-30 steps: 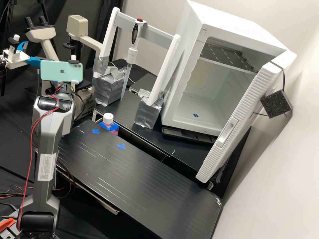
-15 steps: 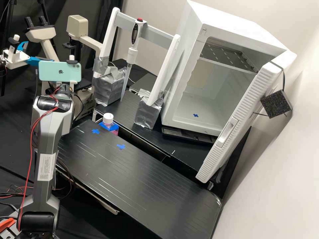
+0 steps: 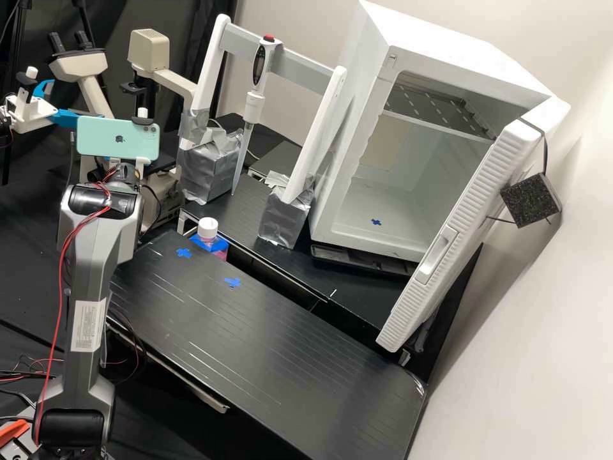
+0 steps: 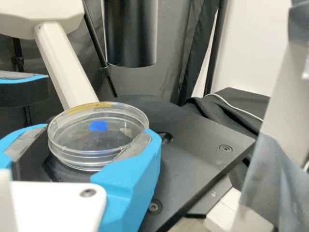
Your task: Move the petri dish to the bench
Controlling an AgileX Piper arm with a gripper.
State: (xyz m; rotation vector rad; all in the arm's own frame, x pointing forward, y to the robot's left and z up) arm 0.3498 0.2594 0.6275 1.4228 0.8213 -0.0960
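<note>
The pincer (image 4: 99, 131) grips a clear round petri dish (image 4: 79, 145) by its sides, over the black microscope stage (image 4: 198, 142).

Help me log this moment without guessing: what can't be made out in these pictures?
- Wrist view: the underside of the dish, hidden by the dish's near side and fingers; whether it clears the stage stays unclear.
- Wrist view: the rest of the microscope's head, cut off by the edge.
- High view: the bottle's lower part, behind the bench.
- High view: the arm label's print, too small.
</note>
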